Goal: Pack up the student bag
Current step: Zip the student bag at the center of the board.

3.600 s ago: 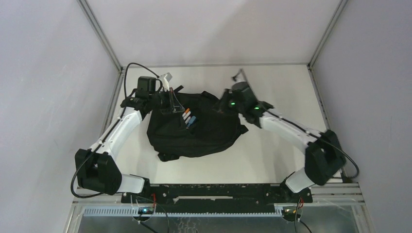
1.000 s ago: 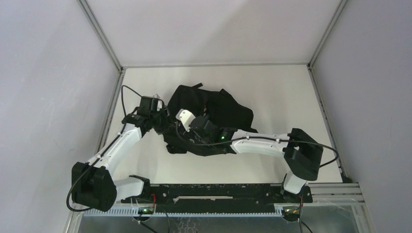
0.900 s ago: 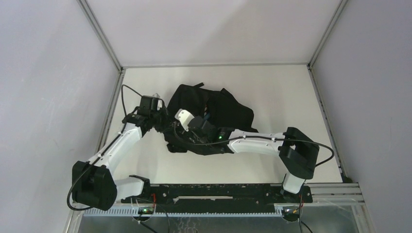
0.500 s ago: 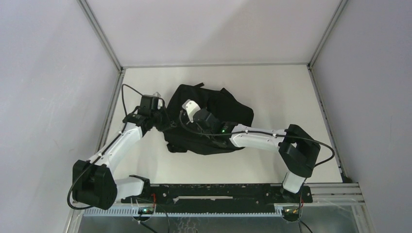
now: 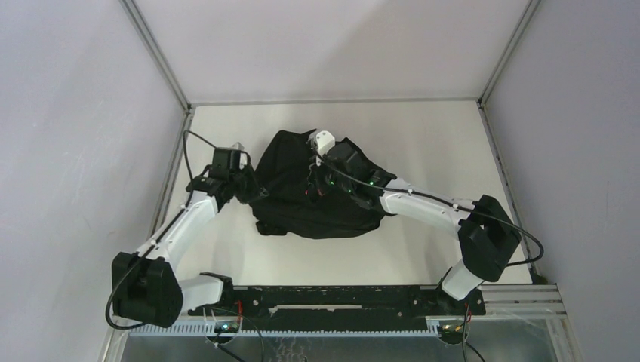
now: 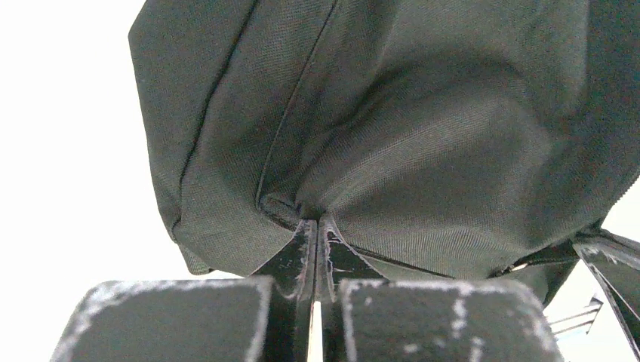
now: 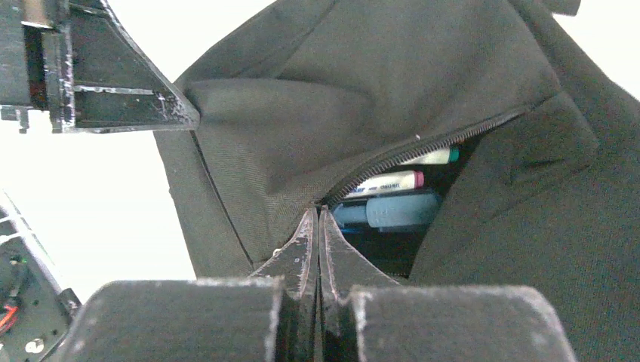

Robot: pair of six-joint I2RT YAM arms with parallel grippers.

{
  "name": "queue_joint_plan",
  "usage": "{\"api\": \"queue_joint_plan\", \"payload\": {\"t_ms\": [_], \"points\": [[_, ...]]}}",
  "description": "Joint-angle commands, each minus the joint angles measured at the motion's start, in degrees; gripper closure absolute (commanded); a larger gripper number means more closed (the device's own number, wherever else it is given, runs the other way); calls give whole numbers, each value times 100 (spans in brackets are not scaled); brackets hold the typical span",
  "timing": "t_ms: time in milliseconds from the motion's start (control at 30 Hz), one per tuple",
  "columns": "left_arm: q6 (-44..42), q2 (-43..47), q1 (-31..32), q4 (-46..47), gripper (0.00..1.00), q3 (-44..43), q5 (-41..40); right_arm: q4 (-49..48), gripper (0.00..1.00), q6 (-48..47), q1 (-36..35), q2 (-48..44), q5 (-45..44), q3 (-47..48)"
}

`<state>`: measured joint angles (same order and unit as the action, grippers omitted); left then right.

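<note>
The black student bag (image 5: 290,215) lies slumped on the white bench (image 5: 430,136), roughly midway between the two arms. At the bag's left side the left end effector (image 6: 317,223) is clamped shut on a puckered fold of its fabric, with creases running out from the fingertips. Over the bag's top, the right end effector (image 7: 318,215) is also shut, its tips pinched together at the near end of the partly open zip (image 7: 392,162), and inside that opening lie a blue pen (image 7: 396,211), a white marker (image 7: 389,183) and a green-tipped one (image 7: 436,156).
</note>
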<state>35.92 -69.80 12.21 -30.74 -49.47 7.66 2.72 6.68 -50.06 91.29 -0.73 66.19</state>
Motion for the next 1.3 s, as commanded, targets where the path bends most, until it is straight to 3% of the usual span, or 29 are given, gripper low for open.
{"api": "queue_joint_plan", "payload": {"t_ms": [0,167,233,400,533,700,967,1267], "points": [[-340,347,-98,-38,99,-114,-163,-167,100,592,122,-52,434,230],[-702,1147,100,200,48,48,119,-219,100,1232,292,31,585,230],[-948,1582,317,416,42,238,144,-219,100,1464,377,82,732,239],[-1296,2002,1104,1012,43,587,420,-219,100,1855,519,196,1056,228],[-1433,1340,1661,927,45,382,561,-204,100,1957,545,182,1046,228],[-1333,911,2167,1539,41,495,468,-40,100,2160,710,155,1157,233],[-1595,146,2279,1932,42,369,244,-57,100,2233,855,179,1405,230],[-1445,-183,2321,2472,60,606,96,-69,100,2284,978,164,1606,232]]}}
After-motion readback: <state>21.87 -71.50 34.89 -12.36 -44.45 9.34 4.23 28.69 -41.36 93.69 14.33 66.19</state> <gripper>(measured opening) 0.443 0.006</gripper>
